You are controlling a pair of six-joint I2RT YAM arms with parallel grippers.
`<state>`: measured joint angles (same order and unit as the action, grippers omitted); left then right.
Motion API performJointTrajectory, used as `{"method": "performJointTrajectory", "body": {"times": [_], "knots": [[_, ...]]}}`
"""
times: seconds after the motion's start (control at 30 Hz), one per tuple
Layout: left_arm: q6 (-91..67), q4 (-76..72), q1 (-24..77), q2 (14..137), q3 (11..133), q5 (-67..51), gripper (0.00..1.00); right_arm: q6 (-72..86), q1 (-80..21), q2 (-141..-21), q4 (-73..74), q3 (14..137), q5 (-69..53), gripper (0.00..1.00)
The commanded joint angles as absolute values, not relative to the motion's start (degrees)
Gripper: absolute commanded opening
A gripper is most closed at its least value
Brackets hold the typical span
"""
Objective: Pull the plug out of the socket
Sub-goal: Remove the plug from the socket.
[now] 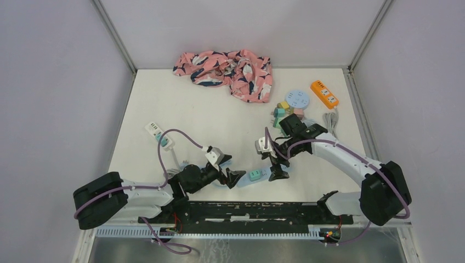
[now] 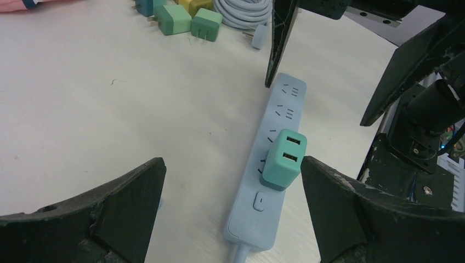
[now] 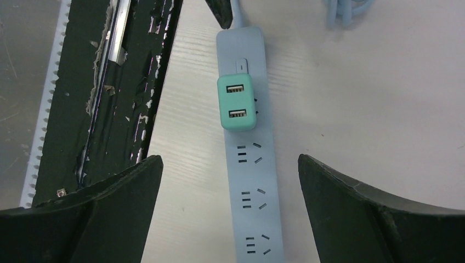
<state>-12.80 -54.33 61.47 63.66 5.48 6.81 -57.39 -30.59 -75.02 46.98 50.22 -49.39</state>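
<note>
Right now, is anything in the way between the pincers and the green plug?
No, nothing visible. The green plug sits in the blue power strip, and the open left pincer and open right pincer each look straight at it over bare strip and table.

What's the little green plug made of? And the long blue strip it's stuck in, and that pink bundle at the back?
Green plug: likely hard plastic, smooth and matte, with rounded moulded edges. Blue strip: also looks like plastic, same dull even surface. Pink bundle: soft printed cloth, since it crumples in folds.
</note>
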Motion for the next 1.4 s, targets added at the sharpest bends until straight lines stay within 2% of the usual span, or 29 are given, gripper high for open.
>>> {"method": "performJointTrajectory", "body": {"times": [0.0,0.3,0.5,0.7,0.87,1.0,1.37], "knots": [[-14.5,-58.1,61.1,64.3,5.3,8.1,0.99,-57.2,-33.5,-76.0,43.4,49.6,-45.3,0.98],[-14.0,-58.5,61.0,65.7,5.0,8.1,1.0,-49.5,-42.0,-77.3,31.6,46.7,-39.6,0.86],[-13.5,-58.8,61.0,66.9,4.7,7.5,0.99,-49.6,-46.7,-79.8,29.6,46.8,-35.2,0.69],[-12.4,-59.4,61.0,68.0,4.3,5.9,0.97,-51.0,-48.6,-80.8,29.1,46.7,-31.1,0.44],[-10.3,-61.9,61.0,70.0,3.9,0.8,0.96,-51.9,-48.6,-80.5,31.1,48.0,-31.2,0.16],[-8.7,-65.5,61.0,72.7,3.6,-2.9,0.96,-52.5,-48.2,-80.4,34.2,49.8,-30.7,0.03],[-1.2,-70.8,62.1,76.7,4.3,-5.9,0.96,-58.0,-40.8,-79.2,43.7,53.1,-35.4,0.0]]}}
